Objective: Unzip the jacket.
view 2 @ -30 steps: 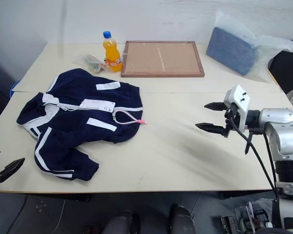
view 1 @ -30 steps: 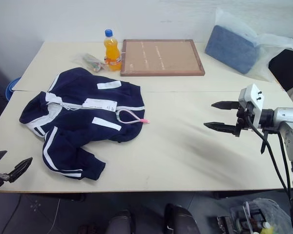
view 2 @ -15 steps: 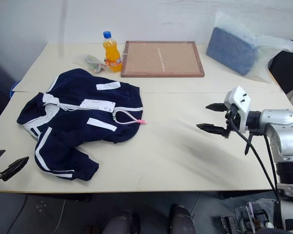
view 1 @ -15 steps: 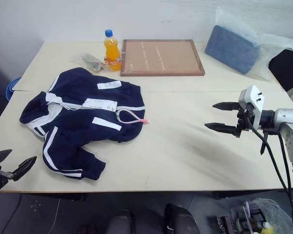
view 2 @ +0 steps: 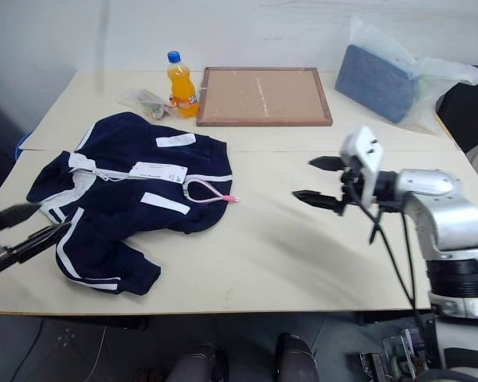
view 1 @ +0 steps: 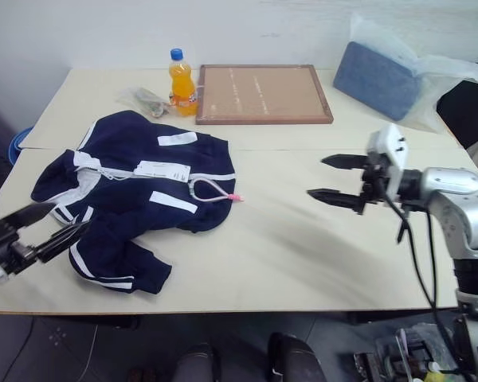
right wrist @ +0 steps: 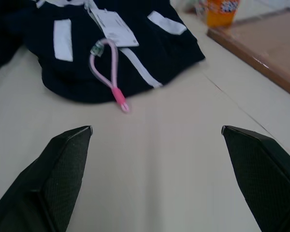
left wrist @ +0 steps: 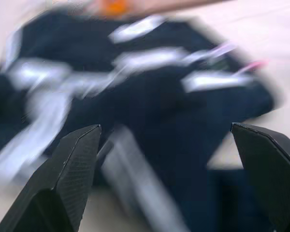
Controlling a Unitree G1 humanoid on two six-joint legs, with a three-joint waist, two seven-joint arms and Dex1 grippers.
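On left half of table (view 1: 303,263), jacket (view 1: 135,191) lies crumpled, zipper shut, pink pull loop (view 1: 215,189) trailing right. Both arms have closed in since 1 second ago: left gripper (view 1: 44,227) up at sleeve edge, right gripper (view 1: 332,178) nearer loop, apart from it. Jaws on both spread wide, empty. Approach only; unzipping not begun.

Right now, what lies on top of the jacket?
On the jacket lie a white paper tag and a pink loop, its tip on the table. What is under the jacket is covered.
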